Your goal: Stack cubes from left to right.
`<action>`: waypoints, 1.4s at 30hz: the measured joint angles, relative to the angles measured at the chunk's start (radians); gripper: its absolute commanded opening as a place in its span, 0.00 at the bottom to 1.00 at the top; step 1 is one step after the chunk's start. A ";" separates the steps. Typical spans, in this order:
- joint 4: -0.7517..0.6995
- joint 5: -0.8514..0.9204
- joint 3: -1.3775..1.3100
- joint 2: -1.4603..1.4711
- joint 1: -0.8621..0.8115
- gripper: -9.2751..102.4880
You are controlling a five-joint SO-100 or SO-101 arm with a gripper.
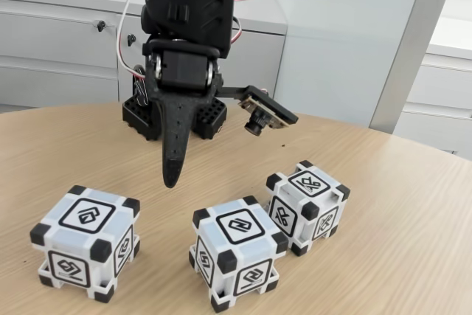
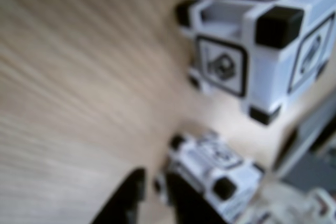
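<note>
Three pale cubes with black corners stand apart in a row on the wooden table in the fixed view: a left cube (image 1: 87, 241), a middle cube (image 1: 237, 251) and a right cube (image 1: 306, 206) a little farther back. My black gripper (image 1: 171, 178) points down above the table behind the gap between the left and middle cubes. It touches none of them, and its jaws are slightly apart and hold nothing. The blurred wrist view shows the gripper (image 2: 153, 195) at the bottom edge, one cube (image 2: 215, 174) just right of its fingertips and a larger-looking cube (image 2: 262, 45) at the top right.
The black perforated base block (image 1: 147, 116) sits at the back of the round table (image 1: 413, 256), under the arm. A small camera (image 1: 258, 119) juts out to the right of the arm in the fixed view. White cabinets stand behind the table.
</note>
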State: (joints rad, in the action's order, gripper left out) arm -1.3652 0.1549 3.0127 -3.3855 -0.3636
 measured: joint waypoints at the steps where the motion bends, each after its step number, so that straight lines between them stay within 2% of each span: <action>1: 0.000 0.000 0.000 0.000 0.000 0.08; 42: 0.000 0.035 0.000 0.000 0.000 0.08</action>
State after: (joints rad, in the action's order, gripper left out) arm -1.3652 0.1902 3.0127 -3.3855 -0.3636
